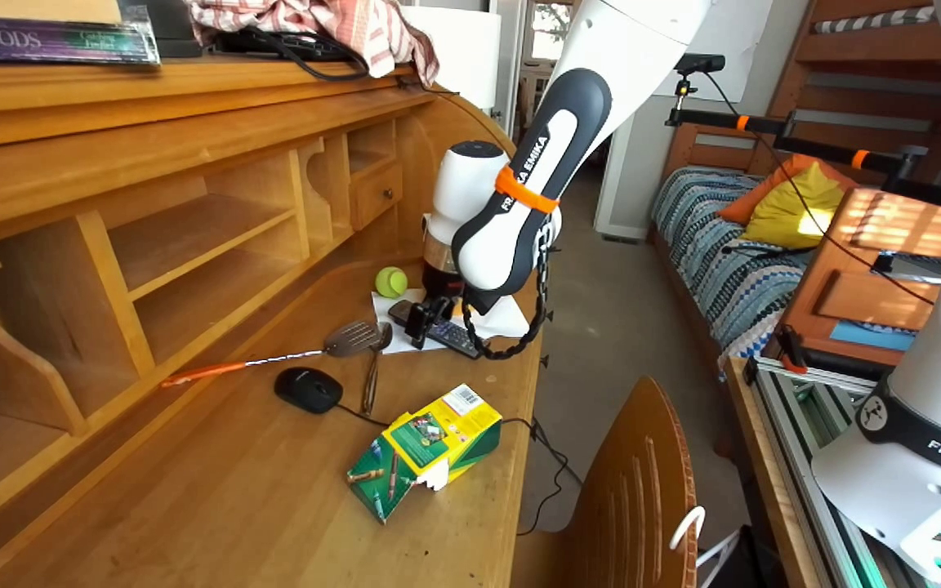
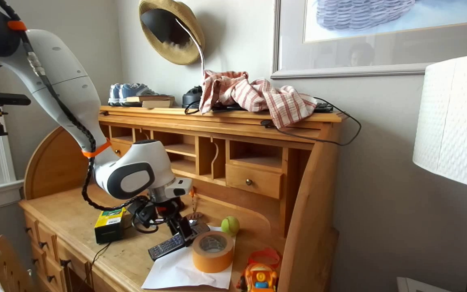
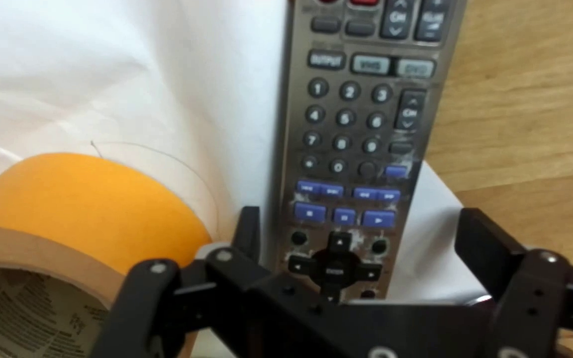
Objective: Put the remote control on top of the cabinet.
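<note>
The remote control (image 3: 351, 124) is a flat dark bar with grey, black and blue buttons. It lies on white paper and the desk surface, and it shows in both exterior views (image 1: 458, 336) (image 2: 164, 248). My gripper (image 3: 361, 233) is open, with one finger on each side of the remote's lower part and a gap on both sides. In both exterior views the gripper (image 1: 431, 317) (image 2: 181, 229) points down over the remote. The remote's bottom end is hidden behind the gripper. The cabinet (image 1: 193, 155) is the wooden roll-top desk unit, and its flat top board (image 2: 156, 110) stands high above the desk surface.
An orange tape roll (image 2: 212, 261) stands close beside the gripper, also in the wrist view (image 3: 82, 199). A tennis ball (image 2: 230, 225), spatula (image 1: 352, 339), mouse (image 1: 308, 389) and green-yellow box (image 1: 438, 441) lie around. The cabinet top bears a checked cloth (image 2: 253, 95), books (image 2: 150, 99) and shoes (image 2: 130, 92).
</note>
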